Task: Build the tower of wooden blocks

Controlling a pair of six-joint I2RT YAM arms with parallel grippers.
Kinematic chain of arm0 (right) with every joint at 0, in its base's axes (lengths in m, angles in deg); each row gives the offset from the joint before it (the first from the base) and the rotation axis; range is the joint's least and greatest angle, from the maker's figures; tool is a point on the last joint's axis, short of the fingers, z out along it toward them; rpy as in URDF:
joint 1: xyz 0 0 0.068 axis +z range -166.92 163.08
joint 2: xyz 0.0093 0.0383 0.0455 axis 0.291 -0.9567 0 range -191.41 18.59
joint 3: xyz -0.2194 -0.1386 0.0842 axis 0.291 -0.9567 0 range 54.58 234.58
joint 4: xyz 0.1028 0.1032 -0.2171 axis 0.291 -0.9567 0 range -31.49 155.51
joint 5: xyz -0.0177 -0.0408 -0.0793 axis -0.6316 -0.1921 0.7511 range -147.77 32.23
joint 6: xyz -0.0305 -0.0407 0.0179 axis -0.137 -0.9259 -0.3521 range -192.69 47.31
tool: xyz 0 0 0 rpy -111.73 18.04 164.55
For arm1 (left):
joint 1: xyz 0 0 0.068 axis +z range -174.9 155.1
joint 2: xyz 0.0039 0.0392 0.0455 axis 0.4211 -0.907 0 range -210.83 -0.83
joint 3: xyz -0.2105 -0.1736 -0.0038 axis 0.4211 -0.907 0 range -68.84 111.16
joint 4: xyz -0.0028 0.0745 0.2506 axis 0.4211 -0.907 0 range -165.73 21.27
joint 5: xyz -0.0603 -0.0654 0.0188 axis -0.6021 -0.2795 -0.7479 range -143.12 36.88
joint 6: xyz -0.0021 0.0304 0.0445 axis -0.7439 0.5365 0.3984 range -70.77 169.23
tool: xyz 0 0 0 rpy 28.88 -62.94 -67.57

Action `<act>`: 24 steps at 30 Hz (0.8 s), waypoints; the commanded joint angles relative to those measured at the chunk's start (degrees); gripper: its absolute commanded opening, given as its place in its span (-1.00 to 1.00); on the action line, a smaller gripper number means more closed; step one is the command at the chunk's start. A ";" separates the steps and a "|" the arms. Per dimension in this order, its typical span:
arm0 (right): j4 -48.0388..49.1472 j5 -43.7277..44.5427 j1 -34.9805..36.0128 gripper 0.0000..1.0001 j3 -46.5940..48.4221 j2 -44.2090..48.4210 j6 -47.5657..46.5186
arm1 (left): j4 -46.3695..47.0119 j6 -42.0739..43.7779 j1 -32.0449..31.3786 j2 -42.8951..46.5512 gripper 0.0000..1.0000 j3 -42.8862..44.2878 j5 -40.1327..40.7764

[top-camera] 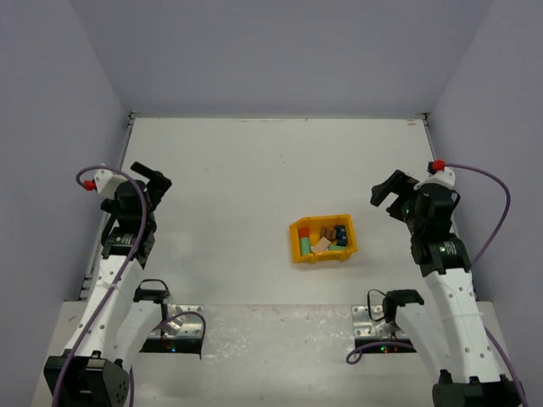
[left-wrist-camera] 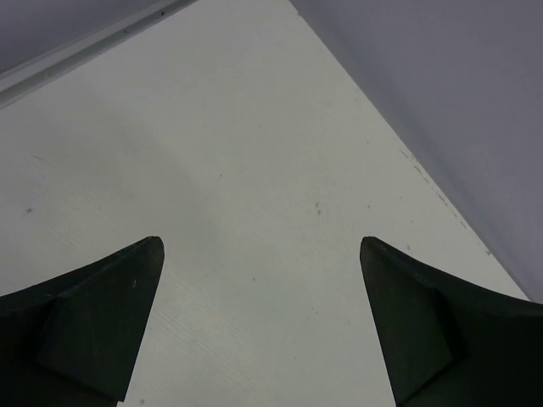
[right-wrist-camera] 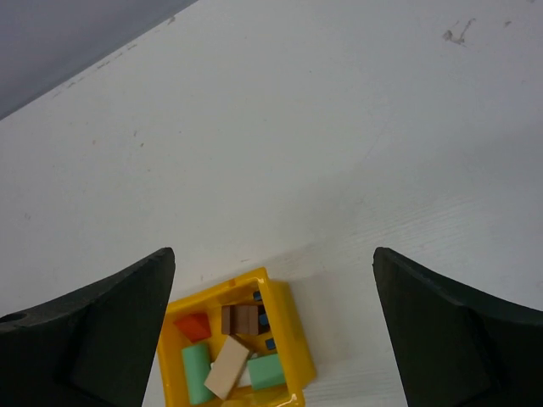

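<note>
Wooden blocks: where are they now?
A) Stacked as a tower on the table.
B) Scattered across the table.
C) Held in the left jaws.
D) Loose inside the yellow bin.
D: the wooden blocks lie jumbled inside the yellow bin, none stacked into a tower.

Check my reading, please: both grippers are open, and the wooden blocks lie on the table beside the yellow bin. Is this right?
One thing is wrong: the wooden blocks lie inside the yellow bin, not beside it on the table; the right wrist view shows this. The left gripper and right gripper are indeed open.
</note>
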 commanded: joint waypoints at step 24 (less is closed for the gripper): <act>-3.73 -13.54 10.44 0.97 -4.60 -16.41 -2.19 | 0.80 -3.12 0.21 -7.24 1.00 1.58 -3.32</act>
